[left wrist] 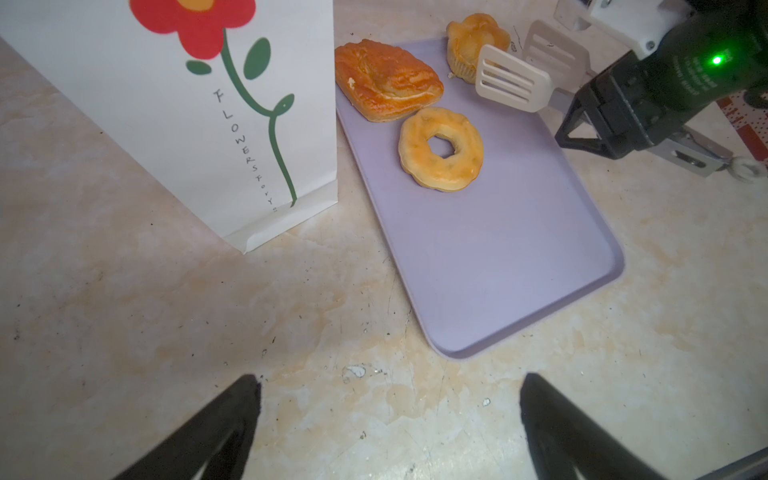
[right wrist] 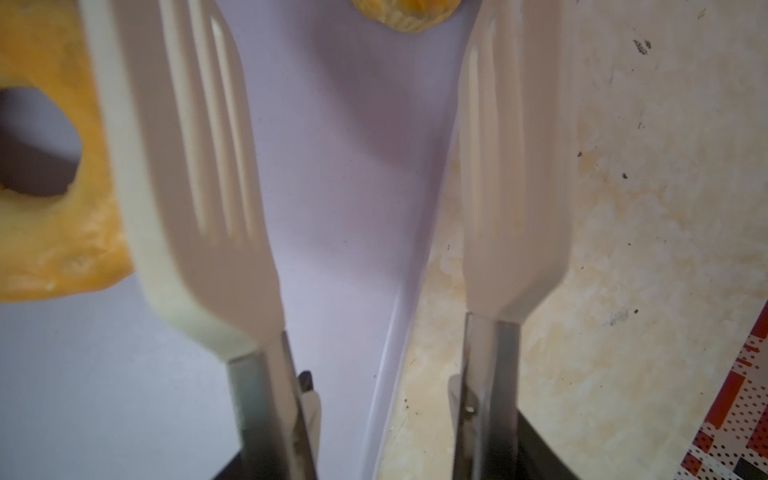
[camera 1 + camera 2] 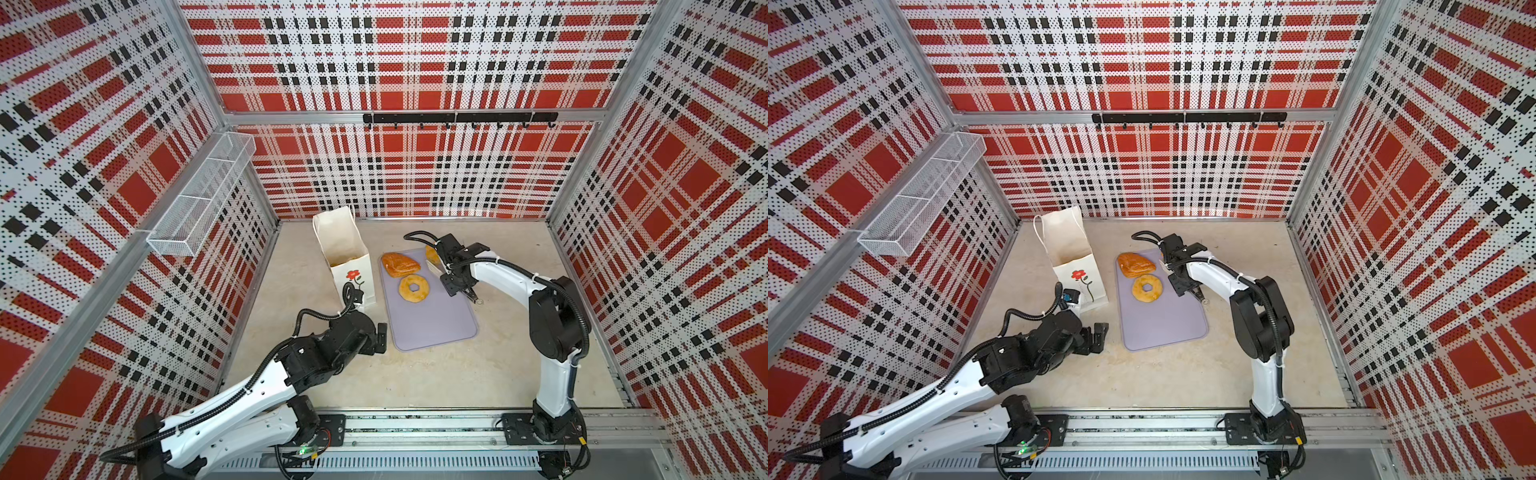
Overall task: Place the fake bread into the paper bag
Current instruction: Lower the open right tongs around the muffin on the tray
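The white paper bag (image 3: 345, 245) (image 3: 1069, 249) (image 1: 187, 124) with a red flower stands upright and open, left of the lilac tray (image 3: 432, 324) (image 3: 1163, 324) (image 1: 498, 257) (image 2: 345, 166). Three pieces of fake bread lie at the tray's far end: a flaky square (image 3: 400, 264) (image 3: 1136, 264) (image 1: 386, 81), a ring doughnut (image 3: 414, 288) (image 3: 1147, 288) (image 1: 440, 149) (image 2: 54, 187) and a small bun (image 3: 430, 252) (image 1: 473, 41) (image 2: 405, 16). My right gripper (image 3: 451, 286) (image 3: 1180, 286) (image 2: 382, 457) holds white slotted tongs (image 1: 511, 79) (image 2: 199, 166). The blades stand apart, empty, just short of the bun. My left gripper (image 3: 381, 337) (image 3: 1098, 336) (image 1: 390, 386) is open and empty, well above the table.
A wire basket (image 3: 203, 195) hangs on the left wall and a black hook rail (image 3: 459, 118) on the back wall. Plaid walls close in three sides. Bare beige tabletop (image 3: 457, 374) lies in front of the tray.
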Motion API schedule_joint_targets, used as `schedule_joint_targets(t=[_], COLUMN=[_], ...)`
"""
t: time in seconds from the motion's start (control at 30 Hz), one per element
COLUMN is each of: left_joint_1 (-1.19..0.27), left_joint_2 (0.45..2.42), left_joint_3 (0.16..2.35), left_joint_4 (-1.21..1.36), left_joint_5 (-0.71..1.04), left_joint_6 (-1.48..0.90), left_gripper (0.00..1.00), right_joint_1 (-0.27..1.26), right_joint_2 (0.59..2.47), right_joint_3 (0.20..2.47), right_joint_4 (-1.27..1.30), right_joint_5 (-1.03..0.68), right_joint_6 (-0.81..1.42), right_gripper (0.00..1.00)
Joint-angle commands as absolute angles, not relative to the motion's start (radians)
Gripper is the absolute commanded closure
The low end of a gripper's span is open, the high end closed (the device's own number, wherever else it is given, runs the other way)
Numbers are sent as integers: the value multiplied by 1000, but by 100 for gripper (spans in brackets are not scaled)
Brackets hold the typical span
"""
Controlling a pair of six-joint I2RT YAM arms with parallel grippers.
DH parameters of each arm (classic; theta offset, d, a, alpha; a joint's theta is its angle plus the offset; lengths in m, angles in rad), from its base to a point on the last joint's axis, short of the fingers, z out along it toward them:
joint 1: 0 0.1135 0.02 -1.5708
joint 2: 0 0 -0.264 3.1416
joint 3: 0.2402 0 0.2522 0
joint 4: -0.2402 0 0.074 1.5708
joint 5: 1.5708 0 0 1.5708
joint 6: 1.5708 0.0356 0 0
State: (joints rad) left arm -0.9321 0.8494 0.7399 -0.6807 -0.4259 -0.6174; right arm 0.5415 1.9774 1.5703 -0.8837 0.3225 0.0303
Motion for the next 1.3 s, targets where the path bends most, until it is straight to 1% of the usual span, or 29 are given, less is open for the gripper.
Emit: schedule_joint_targets(t=[0.0,0.43,0.97,1.17,1.27], left_joint_1=[-936,-934,-931,-930,-927], left_joint_2=[850,852,848,847,854], left_joint_3=[726,721,721,719,719], left_joint_4=[-666,-663,-658,-657,-649], left_joint_5=[-434,-434,-430,-430,-425], left_joint_6=[-625,-624,-619,-617,-614], left_gripper=[1,1,0,1,1], right_joint_1=[532,515,501,502,502], right_joint_2=[2011,2100,2240,2201,2205], right_joint_3=[1626,1721,1894,1846,1857], right_joint_4=[-853,-879,-990,-974,-982], right_joint_5=[351,356,379,388,389], right_joint_6=[28,36,13,19,4], right_gripper=[40,38,38,38,39])
